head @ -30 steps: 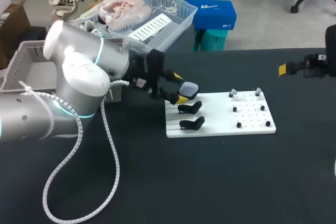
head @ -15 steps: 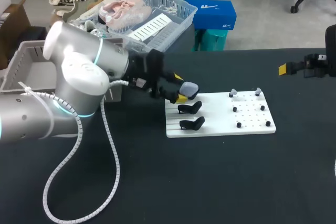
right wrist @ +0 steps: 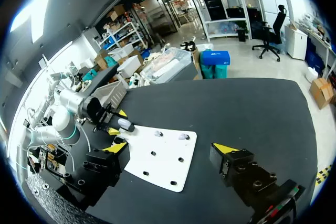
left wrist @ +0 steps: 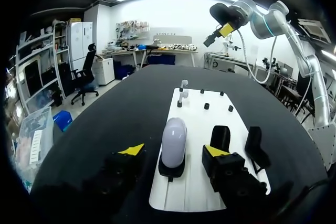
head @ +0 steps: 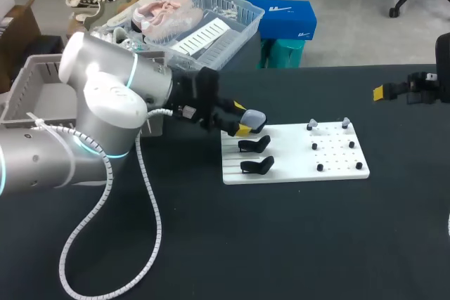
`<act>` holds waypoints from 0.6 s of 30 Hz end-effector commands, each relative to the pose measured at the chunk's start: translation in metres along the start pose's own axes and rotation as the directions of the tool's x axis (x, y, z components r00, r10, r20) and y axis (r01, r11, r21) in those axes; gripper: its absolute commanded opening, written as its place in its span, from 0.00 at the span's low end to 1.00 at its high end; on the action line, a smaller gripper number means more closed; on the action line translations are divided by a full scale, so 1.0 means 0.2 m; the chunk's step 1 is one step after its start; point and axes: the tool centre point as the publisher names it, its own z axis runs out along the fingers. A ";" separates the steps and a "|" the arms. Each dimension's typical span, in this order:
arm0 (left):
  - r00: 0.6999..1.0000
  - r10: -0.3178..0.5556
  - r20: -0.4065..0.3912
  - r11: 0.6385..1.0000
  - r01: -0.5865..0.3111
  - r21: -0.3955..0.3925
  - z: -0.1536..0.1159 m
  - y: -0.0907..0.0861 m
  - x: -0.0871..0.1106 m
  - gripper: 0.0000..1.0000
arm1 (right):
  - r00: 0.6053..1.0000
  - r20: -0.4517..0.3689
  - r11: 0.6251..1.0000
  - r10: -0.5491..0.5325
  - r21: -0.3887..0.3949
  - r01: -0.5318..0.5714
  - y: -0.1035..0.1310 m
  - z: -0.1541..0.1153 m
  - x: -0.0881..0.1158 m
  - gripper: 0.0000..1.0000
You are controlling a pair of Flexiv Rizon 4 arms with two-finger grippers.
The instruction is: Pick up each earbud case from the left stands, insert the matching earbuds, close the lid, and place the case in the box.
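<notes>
Your left gripper [left wrist: 174,151] was partly open, jaws either side of the case [left wrist: 174,139] but not touching it, lined up for a squeeze I'd guess. The case sat upright on its stand [left wrist: 171,170] at the white board's [left wrist: 199,114] end. Your right gripper [right wrist: 171,149] hung open too, well apart, probably just parked. Left wrist view showed the gaps beside the case; head view didn't, but showed the grey box [head: 21,79] behind your left arm.

Left claw [left wrist: 173,150] partly open around earbud case [left wrist: 174,136], gaps either side, empty stand [left wrist: 221,135] just beyond one finger.
</notes>
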 end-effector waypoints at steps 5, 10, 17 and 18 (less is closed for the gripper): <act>1.000 0.000 0.004 1.000 0.000 -0.007 0.01 0.01 0.00 0.66 | 1.000 0.000 1.000 -0.001 0.000 0.001 0.00 0.00 0.00 1.00; 1.000 -0.001 0.003 1.000 0.001 -0.012 0.01 0.02 0.00 0.63 | 1.000 0.000 1.000 -0.001 0.000 0.001 0.00 0.00 0.00 1.00; 1.000 -0.002 0.002 1.000 0.002 -0.021 0.02 0.01 0.00 0.50 | 1.000 0.000 1.000 -0.001 0.000 0.001 0.00 0.00 0.00 1.00; 1.000 -0.002 0.002 1.000 0.002 -0.021 0.02 0.01 0.01 0.51 | 1.000 0.000 1.000 -0.001 0.000 0.001 0.00 0.00 0.00 1.00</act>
